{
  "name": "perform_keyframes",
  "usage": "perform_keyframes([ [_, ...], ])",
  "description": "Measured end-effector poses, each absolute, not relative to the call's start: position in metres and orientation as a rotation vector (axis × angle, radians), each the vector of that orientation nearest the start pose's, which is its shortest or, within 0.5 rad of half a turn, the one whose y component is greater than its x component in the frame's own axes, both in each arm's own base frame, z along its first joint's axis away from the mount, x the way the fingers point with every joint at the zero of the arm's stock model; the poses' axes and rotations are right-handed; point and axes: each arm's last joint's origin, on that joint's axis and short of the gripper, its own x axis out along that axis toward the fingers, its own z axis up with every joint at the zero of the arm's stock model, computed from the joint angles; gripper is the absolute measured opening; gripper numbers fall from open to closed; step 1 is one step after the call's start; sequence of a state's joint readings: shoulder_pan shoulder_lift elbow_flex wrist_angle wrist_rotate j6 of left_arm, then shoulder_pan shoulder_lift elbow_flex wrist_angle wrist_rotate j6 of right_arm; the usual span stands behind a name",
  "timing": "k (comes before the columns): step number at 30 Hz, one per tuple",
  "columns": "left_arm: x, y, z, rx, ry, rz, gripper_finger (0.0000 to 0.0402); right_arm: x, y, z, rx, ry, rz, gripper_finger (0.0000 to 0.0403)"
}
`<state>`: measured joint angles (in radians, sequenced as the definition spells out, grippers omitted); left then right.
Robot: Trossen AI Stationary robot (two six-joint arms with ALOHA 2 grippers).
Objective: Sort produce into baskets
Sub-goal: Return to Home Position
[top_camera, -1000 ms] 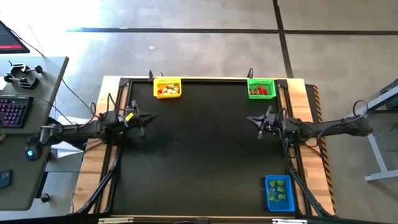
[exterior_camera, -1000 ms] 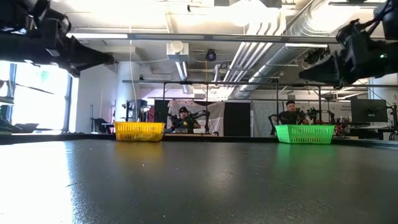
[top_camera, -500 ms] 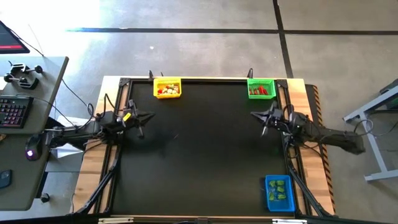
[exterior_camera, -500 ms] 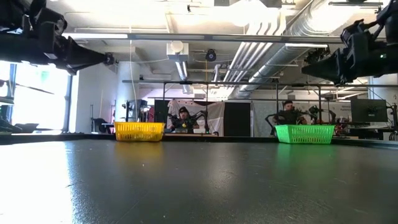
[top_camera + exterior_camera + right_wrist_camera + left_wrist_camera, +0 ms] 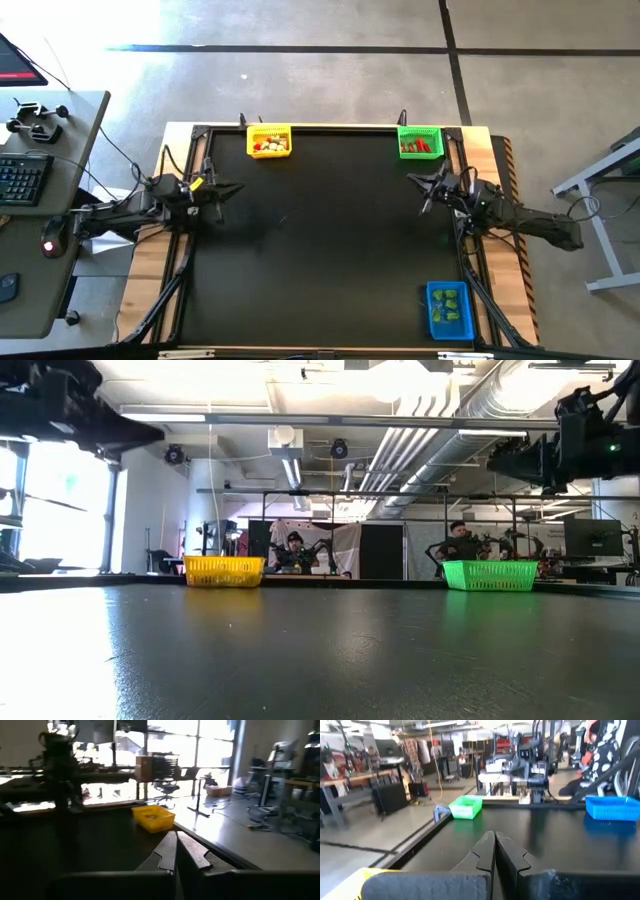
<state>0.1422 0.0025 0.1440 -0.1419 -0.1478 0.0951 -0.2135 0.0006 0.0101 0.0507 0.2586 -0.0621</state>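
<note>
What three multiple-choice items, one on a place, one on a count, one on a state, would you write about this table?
1. The blue basket stands: A in the middle of the table; B in a corner on the side of the right arm; C off the table.
2. Baskets on the table: A one; B two; C three.
3. The left gripper has its fingers: A shut, empty; B wide open; C shut on a basket.
Answers: B, the high view shows it there; C, yellow basket, green basket and the blue one; A, the fingers touch in its wrist view.
</note>
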Motion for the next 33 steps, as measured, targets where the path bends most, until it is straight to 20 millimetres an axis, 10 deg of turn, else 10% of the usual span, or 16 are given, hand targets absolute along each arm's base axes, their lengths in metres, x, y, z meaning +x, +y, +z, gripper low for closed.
perform_keyframes([
  [33, 0.097, 0.021, 0.169, 0.107, 0.005, 0.38, 0.0, 0.094, -0.03, 0.169, -0.025, -0.014, -0.501, 0.0],
])
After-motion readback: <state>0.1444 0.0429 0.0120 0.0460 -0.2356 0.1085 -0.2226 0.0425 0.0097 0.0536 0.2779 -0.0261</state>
